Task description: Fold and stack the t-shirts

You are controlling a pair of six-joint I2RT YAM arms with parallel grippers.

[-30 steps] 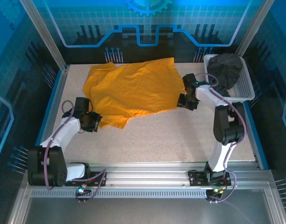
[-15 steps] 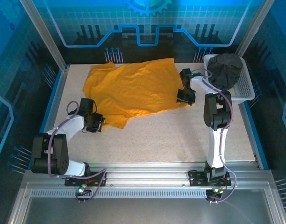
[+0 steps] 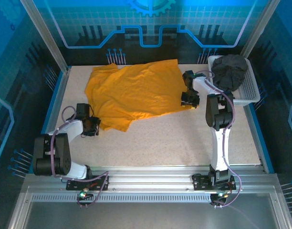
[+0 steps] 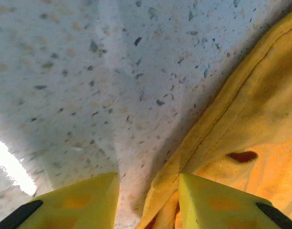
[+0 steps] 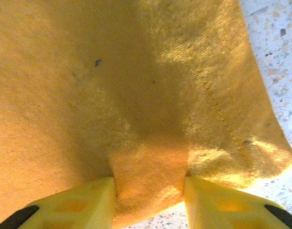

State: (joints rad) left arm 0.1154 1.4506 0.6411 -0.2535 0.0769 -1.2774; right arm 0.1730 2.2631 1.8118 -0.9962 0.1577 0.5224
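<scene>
The orange-yellow t-shirt (image 3: 136,93) lies spread flat over the far half of the table. My left gripper (image 3: 92,126) is down at its near left corner. In the left wrist view that gripper (image 4: 148,179) is open, with the shirt's hem (image 4: 208,129) running in beside the right finger and bare table under the rest of the gap. My right gripper (image 3: 190,100) is at the shirt's right edge. In the right wrist view it (image 5: 150,181) stands open, pressed onto the cloth (image 5: 136,71), a raised fold filling its gap. The dark grey t-shirt (image 3: 230,69) lies crumpled in the basket.
The white mesh basket (image 3: 251,93) stands at the table's far right corner, just beyond the right arm. The speckled table (image 3: 174,138) lies bare between the orange shirt and the arm bases. Frame posts and blue panels close in the sides and back.
The right arm has folded in, its elbow swinging left, and its gripper has shifted slightly away along the shirt's right edge. The left gripper has stayed at the near left corner.
</scene>
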